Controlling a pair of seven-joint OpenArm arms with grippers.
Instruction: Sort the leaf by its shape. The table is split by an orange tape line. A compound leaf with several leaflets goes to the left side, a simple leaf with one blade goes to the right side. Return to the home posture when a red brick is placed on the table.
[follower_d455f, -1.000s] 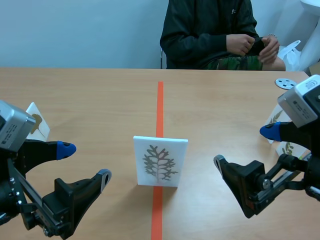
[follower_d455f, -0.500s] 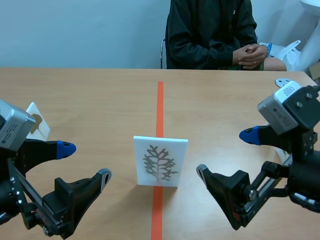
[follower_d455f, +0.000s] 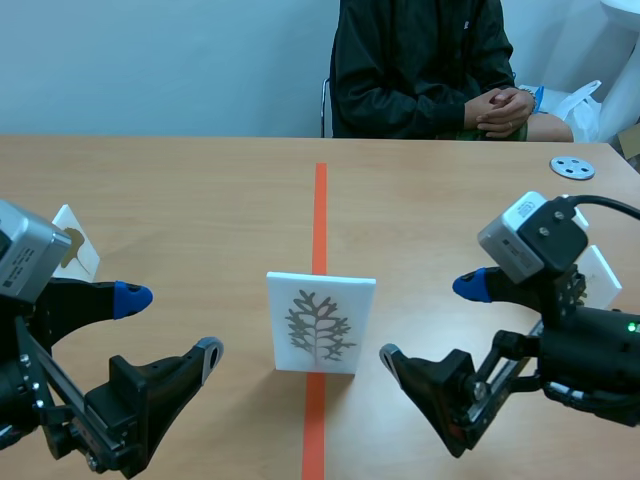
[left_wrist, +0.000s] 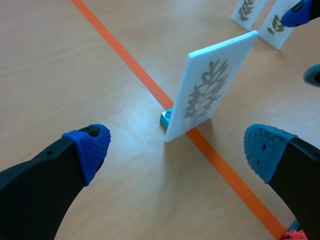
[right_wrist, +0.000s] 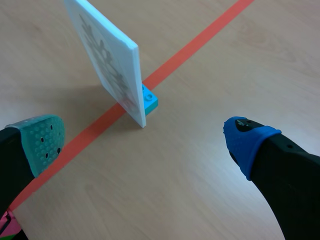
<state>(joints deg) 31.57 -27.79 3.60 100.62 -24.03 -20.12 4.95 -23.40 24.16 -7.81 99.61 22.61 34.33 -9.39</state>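
No writing, number or brand can be read anywhere; the white card (follower_d455f: 320, 322) carries only a leaf picture.

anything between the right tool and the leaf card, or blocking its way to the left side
Nothing visible stands between the right tool and the leaf card, only bare table. On the left side the open left tool sits close to the card and may crowd its path; another small card stands farther off.
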